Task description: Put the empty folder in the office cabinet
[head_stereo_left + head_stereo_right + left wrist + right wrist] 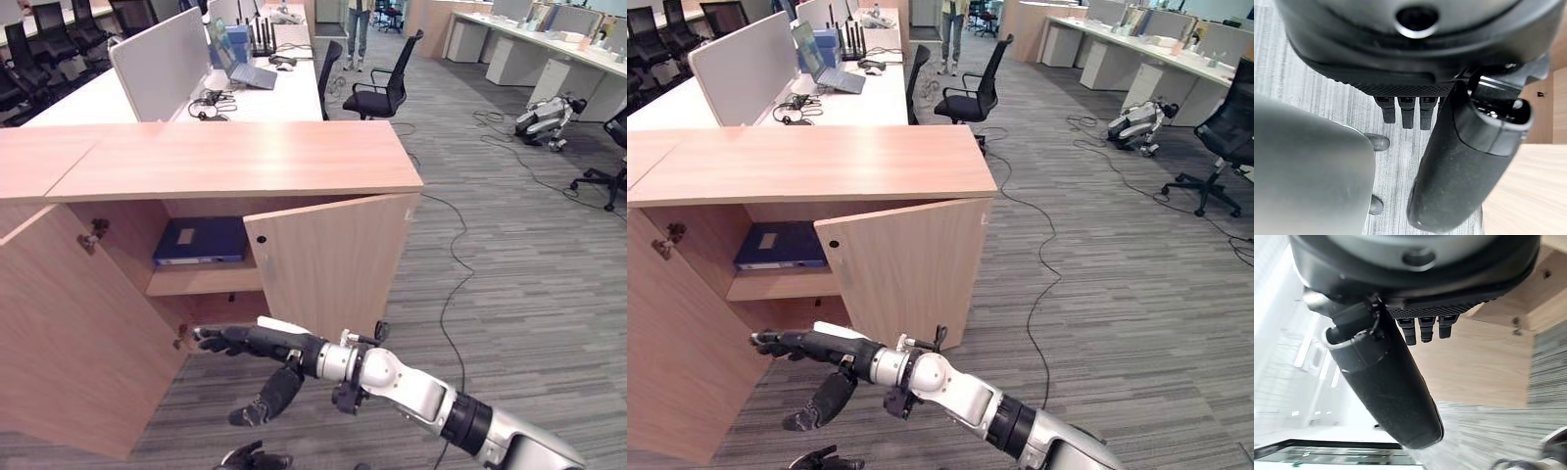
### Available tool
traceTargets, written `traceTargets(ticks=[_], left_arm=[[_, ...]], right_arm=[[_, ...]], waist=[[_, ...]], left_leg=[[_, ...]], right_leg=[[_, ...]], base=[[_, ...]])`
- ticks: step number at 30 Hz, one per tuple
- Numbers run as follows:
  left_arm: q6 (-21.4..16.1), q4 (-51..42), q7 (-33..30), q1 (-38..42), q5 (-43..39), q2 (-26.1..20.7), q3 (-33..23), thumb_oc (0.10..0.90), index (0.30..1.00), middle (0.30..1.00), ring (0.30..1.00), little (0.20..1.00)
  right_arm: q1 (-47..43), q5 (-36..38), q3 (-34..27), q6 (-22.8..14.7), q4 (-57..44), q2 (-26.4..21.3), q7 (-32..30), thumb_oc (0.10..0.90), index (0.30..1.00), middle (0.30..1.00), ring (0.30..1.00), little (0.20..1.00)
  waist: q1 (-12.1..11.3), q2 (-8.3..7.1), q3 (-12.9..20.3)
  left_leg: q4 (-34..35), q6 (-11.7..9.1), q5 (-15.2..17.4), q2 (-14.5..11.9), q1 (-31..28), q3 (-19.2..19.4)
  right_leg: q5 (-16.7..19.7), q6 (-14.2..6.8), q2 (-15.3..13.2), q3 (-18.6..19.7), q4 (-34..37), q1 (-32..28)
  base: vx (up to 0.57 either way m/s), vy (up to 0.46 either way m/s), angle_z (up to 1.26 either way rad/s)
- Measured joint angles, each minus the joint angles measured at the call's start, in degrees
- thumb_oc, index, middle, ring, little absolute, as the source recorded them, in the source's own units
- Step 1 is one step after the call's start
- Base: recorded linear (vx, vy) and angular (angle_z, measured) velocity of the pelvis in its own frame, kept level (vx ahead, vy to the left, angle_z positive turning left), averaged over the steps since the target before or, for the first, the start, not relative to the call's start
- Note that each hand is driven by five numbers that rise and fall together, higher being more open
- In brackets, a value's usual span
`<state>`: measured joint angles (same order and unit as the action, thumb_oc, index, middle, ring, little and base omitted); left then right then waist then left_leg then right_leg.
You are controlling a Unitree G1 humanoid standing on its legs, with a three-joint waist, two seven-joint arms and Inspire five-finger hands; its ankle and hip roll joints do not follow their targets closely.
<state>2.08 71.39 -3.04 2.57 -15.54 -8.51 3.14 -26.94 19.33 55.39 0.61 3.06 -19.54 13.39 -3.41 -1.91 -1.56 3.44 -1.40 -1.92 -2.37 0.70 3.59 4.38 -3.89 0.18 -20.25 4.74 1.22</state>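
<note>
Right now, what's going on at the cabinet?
The blue folder already lies flat on the upper shelf of the open office cabinet. The right robot hand reaches out in front of the opening with straight fingers, holding nothing, between the two open doors. The left robot hand hangs low near the floor, empty.

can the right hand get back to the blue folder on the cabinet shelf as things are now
Probably yes. The right hand is open in front of the cabinet, below the shelf where the blue folder lies flat. The left door is wide open; the right door, half open, may crowd the forearm.
</note>
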Motion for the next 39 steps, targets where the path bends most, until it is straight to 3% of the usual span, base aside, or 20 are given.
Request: traceTargets(ticks=[6, 9, 10, 12, 13, 16, 20, 22, 23, 25, 26, 27, 28, 29, 30, 31, 34, 36, 37, 39], left_arm=[[0.00, -1.88, 0.41, -1.43, -2.23, -0.03, 0.05, 0.800, 0.900, 0.900, 0.900, 0.900], [-0.47, -5.44, 1.64, -2.60, -2.62, 0.12, 1.46, 0.800, 0.900, 0.900, 0.900, 0.900], [-1.05, -6.81, 2.47, -3.81, -4.10, 0.12, 2.11, 0.800, 0.900, 0.900, 0.900, 0.900], [-1.37, -8.32, 3.52, -4.83, -6.82, 0.14, 2.74, 0.800, 0.900, 0.900, 0.900, 0.900], [-1.28, -8.88, 3.68, -5.47, -8.17, -0.16, 2.57, 0.800, 0.900, 0.900, 0.900, 0.900], [-1.04, -8.76, 4.47, -6.60, -11.36, -0.84, 2.20, 0.800, 0.900, 0.900, 0.900, 0.900], [-0.81, -9.85, 5.33, -7.97, -18.02, -1.10, 1.59, 0.800, 0.900, 0.900, 0.900, 0.900], [-0.80, -6.24, 6.08, -6.42, -18.04, -1.11, 0.20, 0.800, 0.900, 0.900, 0.900, 0.900], [-0.59, -3.63, 5.75, -5.19, -18.06, -0.93, -1.26, 0.800, 0.900, 0.900, 0.900, 0.900], [-0.72, -3.24, 5.76, -5.22, -18.16, -0.91, -1.62, 0.800, 0.900, 0.900, 0.900, 0.900], [-0.93, -1.72, 5.69, -3.28, -18.56, -0.69, -3.15, 0.800, 0.900, 0.900, 0.900, 0.900], [-0.97, -0.33, 5.25, -0.60, -19.12, -0.71, -3.62, 0.800, 0.900, 0.900, 0.900, 0.900], [-1.02, -0.24, 5.12, -0.15, -19.48, -0.74, -3.89, 0.800, 0.900, 0.900, 0.900, 0.900], [-1.00, -0.17, 4.75, 0.10, -20.06, -0.87, -5.15, 0.800, 0.900, 0.900, 0.900, 0.900], [-0.97, 0.01, 4.53, -0.24, -20.00, -1.25, -5.72, 0.800, 0.900, 0.900, 0.900, 0.900], [-0.93, 0.15, 4.02, -1.40, -20.03, -1.95, -7.38, 0.800, 0.900, 0.900, 0.900, 0.900], [-1.04, 0.05, 2.98, -4.00, -19.75, -2.64, -9.54, 0.800, 0.900, 0.900, 0.900, 0.900], [-1.06, -0.23, 2.29, -5.56, -19.74, -3.01, -10.84, 0.800, 0.900, 0.900, 0.900, 0.900], [-1.09, -0.21, 1.86, -5.56, -19.77, -3.76, -11.37, 0.800, 0.900, 0.900, 0.900, 0.900], [-1.14, -1.51, 0.95, -5.41, -19.78, -5.21, -12.56, 0.800, 0.900, 0.900, 0.900, 0.900]], right_arm=[[9.50, -0.19, -6.90, 0.52, 6.22, -4.52, -2.04, 0.800, 0.900, 0.900, 0.900, 0.900], [18.22, -0.97, -14.42, 0.43, 8.95, -7.32, -2.99, 0.800, 0.900, 0.900, 0.900, 0.900], [22.62, -1.41, -19.56, 0.02, 12.47, -9.84, -3.07, 0.800, 0.900, 0.900, 0.900, 0.900], [27.19, -3.06, -26.41, 0.13, 20.80, -10.22, -4.50, 0.800, 0.900, 0.900, 0.900, 0.900], [26.95, -5.36, -27.09, 1.68, 25.26, -10.96, -5.54, 0.800, 0.900, 0.900, 0.900, 0.900], [26.91, -11.85, -29.38, 2.74, 36.18, -10.99, -7.10, 0.800, 0.900, 0.900, 0.900, 0.900], [26.19, -12.56, -33.76, 3.51, 51.56, -5.26, -10.90, 0.800, 0.900, 0.900, 0.900, 0.900], [24.41, -12.40, -36.28, 1.64, 60.10, -1.56, -11.70, 0.800, 0.900, 0.900, 0.900, 0.900], [22.32, -12.37, -36.88, 2.65, 65.88, 0.83, -12.60, 0.800, 0.900, 0.900, 0.900, 0.900], [22.51, -12.34, -37.16, 2.60, 67.45, 1.56, -12.98, 0.800, 0.900, 0.900, 0.900, 0.900], [22.35, -12.30, -39.89, 1.80, 70.99, 2.06, -14.00, 0.800, 0.900, 0.900, 0.900, 0.900], [22.54, -11.80, -41.96, 1.79, 72.08, 1.97, -14.60, 0.800, 0.900, 0.900, 0.900, 0.900], [22.44, -11.06, -43.19, 2.25, 72.51, 1.98, -14.99, 0.800, 0.900, 0.900, 0.900, 0.900], [22.37, -9.44, -43.92, 2.36, 73.20, 1.72, -16.02, 0.800, 0.900, 0.900, 0.900, 0.900], [22.07, -8.45, -44.98, 2.21, 73.17, 1.71, -16.30, 0.800, 0.900, 0.900, 0.900, 0.900], [21.64, -6.40, -45.69, 2.04, 73.12, 1.85, -16.75, 0.800, 0.900, 0.900, 0.900, 0.900], [21.46, -5.11, -45.46, 1.26, 72.84, 1.72, -16.85, 0.800, 0.900, 0.900, 0.900, 0.900], [21.52, -5.13, -45.49, 0.87, 70.94, 1.19, -16.90, 0.800, 0.900, 0.900, 0.900, 0.900], [21.55, -5.13, -45.84, 0.67, 70.84, 0.93, -16.80, 0.800, 0.900, 0.900, 0.900, 0.900], [22.01, -5.11, -47.07, 0.70, 70.79, 0.50, -16.57, 0.800, 0.900, 0.900, 0.900, 0.900]], waist=[[-0.59, 1.06, -0.58], [-1.08, 2.17, -1.37], [-1.36, 3.30, -2.03], [-1.56, 4.31, -2.69], [-1.58, 4.78, -3.22], [-1.56, 5.09, -4.58], [-2.60, 4.60, -6.05], [-3.38, 4.45, -6.89], [-3.86, 4.48, -7.02], [-4.36, 4.99, -7.15], [-4.69, 4.95, -7.81], [-4.45, 3.61, -8.52], [-4.78, 2.82, -8.84], [-4.49, 2.61, -8.97], [-4.56, 2.81, -8.89], [-4.48, 3.18, -8.68], [-4.47, 3.40, -8.50], [-4.50, 4.04, -8.20], [-4.49, 4.16, -8.13], [-4.48, 4.91, -7.51]], left_leg=[[1.05, 1.04, -1.67, 1.39, 0.34, -3.49], [1.06, 1.38, -2.49, 2.34, 0.30, -5.66], [1.04, 1.39, -2.55, 2.79, 0.29, -7.23], [1.04, 1.42, -2.59, 3.47, 0.28, -9.20], [1.03, 1.40, -2.61, 3.57, 0.38, -9.26], [1.02, 1.12, -2.79, 3.60, 0.11, -9.84], [1.00, 0.09, -3.49, 3.06, 0.63, -11.18], [-0.06, -0.90, -4.15, 2.93, 1.57, -12.43], [-0.54, -1.41, -4.49, 2.91, 2.25, -12.93], [-0.53, -2.03, -4.98, 2.66, 2.85, -13.59], [-2.15, -4.67, -7.50, 3.89, 5.42, -14.25], [-1.81, -9.37, -12.62, 5.37, 7.49, -12.59], [-1.90, -8.73, -11.92, 5.18, 8.09, -6.42], [-3.57, -6.17, -9.41, 1.90, 9.05, 2.90], [-3.86, -6.09, -8.63, -0.39, 8.93, 5.81], [-4.11, -6.79, -8.30, -4.53, 8.09, 7.90], [-2.20, -7.97, -8.91, -8.89, 4.31, 5.14], [-0.51, -10.42, -10.41, -13.08, 2.08, 1.74], [-0.15, -11.30, -10.98, -16.18, 1.07, 0.96], [0.55, -13.11, -12.20, -19.55, 0.04, 0.40]], right_leg=[[-0.32, 0.73, -1.02, -2.71, 0.14, -0.56], [-0.35, 2.11, -1.84, -4.92, 0.17, -1.61], [-0.58, 2.06, -2.18, -6.07, 0.18, -2.26], [-1.12, 2.20, -2.75, -7.57, 0.20, -3.04], [-1.25, 2.03, -2.79, -7.68, 0.21, -3.06], [-1.74, 1.71, -2.71, -8.44, 0.29, -3.71], [-3.00, 1.36, -2.19, -9.94, 0.32, -3.82], [-3.31, 1.18, -1.90, -10.33, 0.66, -3.77], [-3.53, 1.49, -1.74, -11.18, 0.63, -3.74], [-3.96, 2.00, -1.38, -12.37, 0.43, -3.67], [-4.08, 1.95, -1.40, -14.07, 0.22, -3.37], [-3.91, 3.40, -3.80, -15.65, 0.70, -2.42], [-2.90, 5.68, -4.68, -17.71, 0.69, -2.13], [-3.38, 6.13, -4.66, -19.72, 0.73, -1.86], [-3.54, 6.01, -4.48, -20.34, 0.74, -1.78], [-3.81, 5.34, -3.89, -20.81, 0.70, -1.68], [-3.61, 4.44, -3.04, -20.73, 0.70, -2.12], [-3.78, 4.52, -3.02, -20.62, -0.42, -1.62], [-3.96, 4.81, -3.17, -20.60, -1.01, -1.59], [-3.80, 4.56, -3.01, -20.59, -1.53, -1.65]], base=[[0.00, -0.075, 0.31], [-0.01, -0.094, 0.56], [0.00, -0.103, 0.62], [0.01, -0.113, 0.57], [0.02, -0.117, 0.26], [0.03, -0.119, 0.12], [-0.01, -0.095, 0.20], [-0.02, -0.084, 0.22], [-0.04, -0.064, 0.38], [-0.04, -0.070, 0.51], [-0.05, -0.039, 1.30], [-0.08, 0.030, 1.42], [-0.04, 0.047, 1.39], [0.01, 0.088, 0.75], [0.08, 0.173, 0.75], [0.07, 0.141, 0.32], [0.03, 0.178, 0.03], [0.02, 0.229, -0.02], [0.04, 0.234, 0.04], [0.04, 0.250, 0.09]])
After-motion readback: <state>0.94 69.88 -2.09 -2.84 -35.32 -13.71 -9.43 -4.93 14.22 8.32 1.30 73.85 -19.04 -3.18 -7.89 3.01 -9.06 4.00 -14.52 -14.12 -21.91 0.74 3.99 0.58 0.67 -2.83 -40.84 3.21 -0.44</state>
